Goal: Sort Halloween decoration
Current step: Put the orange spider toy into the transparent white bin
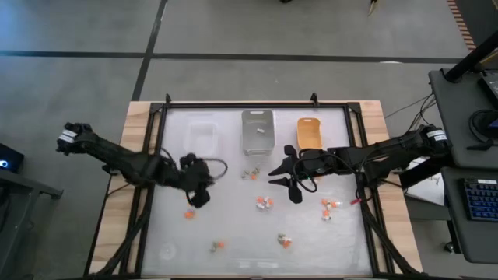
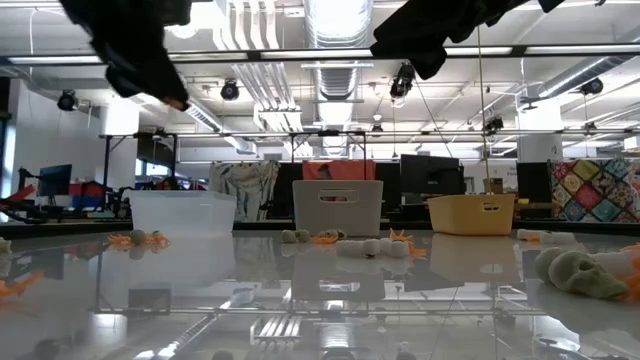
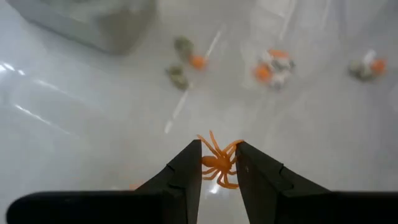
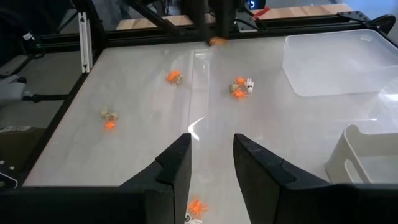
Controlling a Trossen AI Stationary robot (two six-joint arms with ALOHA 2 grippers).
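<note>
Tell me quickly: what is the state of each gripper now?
Left gripper: closed on an orange spider.
Right gripper: open, holding nothing.

Three trays (image 1: 257,130), two arms (image 1: 124,159), scattered trinkets (image 1: 264,204).

Two dark jointed arms; black wedge fingers (image 3: 186,171); white bands near the arms' outer ends.

clear tray (image 1: 200,132), grey tray (image 1: 257,131), orange-yellow tray (image 1: 309,132), wooden-edged table (image 1: 140,124)
</note>
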